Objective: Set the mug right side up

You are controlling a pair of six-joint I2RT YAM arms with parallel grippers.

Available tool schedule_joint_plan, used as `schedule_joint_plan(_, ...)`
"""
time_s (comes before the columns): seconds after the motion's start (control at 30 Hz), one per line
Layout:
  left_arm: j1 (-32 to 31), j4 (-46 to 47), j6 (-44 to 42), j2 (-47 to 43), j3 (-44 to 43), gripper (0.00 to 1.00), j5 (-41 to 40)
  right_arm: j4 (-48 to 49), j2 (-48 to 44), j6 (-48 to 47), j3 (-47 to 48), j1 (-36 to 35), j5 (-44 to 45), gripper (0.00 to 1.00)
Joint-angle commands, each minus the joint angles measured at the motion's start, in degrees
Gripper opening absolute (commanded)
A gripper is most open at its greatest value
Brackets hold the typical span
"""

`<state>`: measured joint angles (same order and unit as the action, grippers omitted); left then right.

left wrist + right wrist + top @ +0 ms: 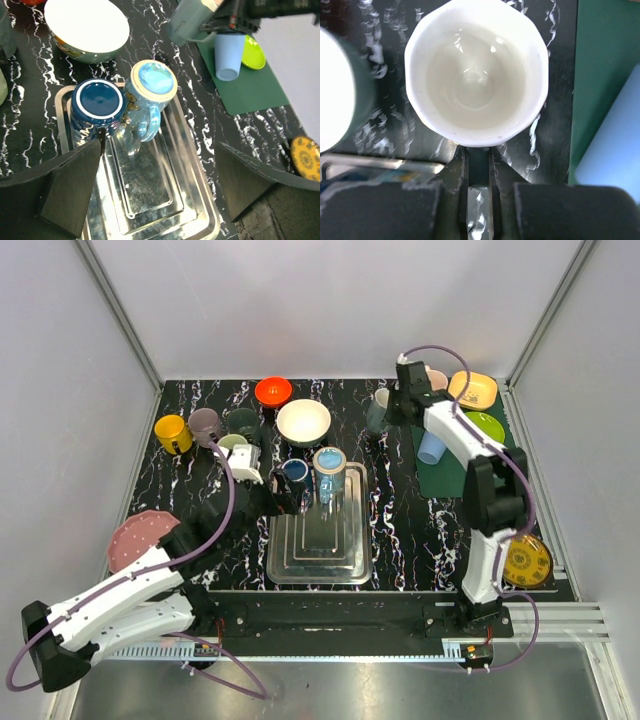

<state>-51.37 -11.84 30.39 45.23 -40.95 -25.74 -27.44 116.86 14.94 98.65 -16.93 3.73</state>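
Mug (475,75) stands upright on the black marbled worktop (420,520), and in the right wrist view we look straight down into its white inside. From above we find it in the upper right of the frame, just left of the green mat (440,475). Its outside is grey-green, and its dark handle points toward the bottom of the wrist view.

We see the right pincer (479,192) closed on the handle. Its two blurred fingers (395,210) sit either side of the handle with no gap. From above, the arm's head is right beside the mug.

The left pincer (160,170) is spread wide, holding nothing, and hangs over the steel tray (212,220) in the middle of the worktop. At the tray's upper end stand a dark blue mug (97,102) and a light blue mug (155,82), touching each other; we cannot tell which way up they are. A white bowl (85,25) lies just beyond them, and a pale blue tumbler (229,57) rests on the mat.
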Motion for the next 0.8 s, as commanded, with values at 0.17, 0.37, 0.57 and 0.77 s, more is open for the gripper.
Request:
schedule_joint_plan(0.17,5.8,24.6,10.8,4.0,1.7,0.99,20.5,21.5,-41.5,16.9,-23.0,-0.2,-19.6,0.0)
schedule_joint_plan(0.37,5.8,36.5,18.2,12.6,-1.5,0.99,31.1,39.1,-57.2,31.4,-39.7,-0.3,-31.2,0.0)
schedule_joint_plan(0.57,5.5,57.2,25.0,19.1,-0.5,0.99,39.1,46.2,-63.6,39.7,-47.5,-0.3,-36.4,0.0)
schedule_joint_plan(0.77,5.5,65.4,28.3,24.6,-2.6,0.99,40.3,50.8,-66.0,45.1,-51.3,-0.2,-39.2,0.0)
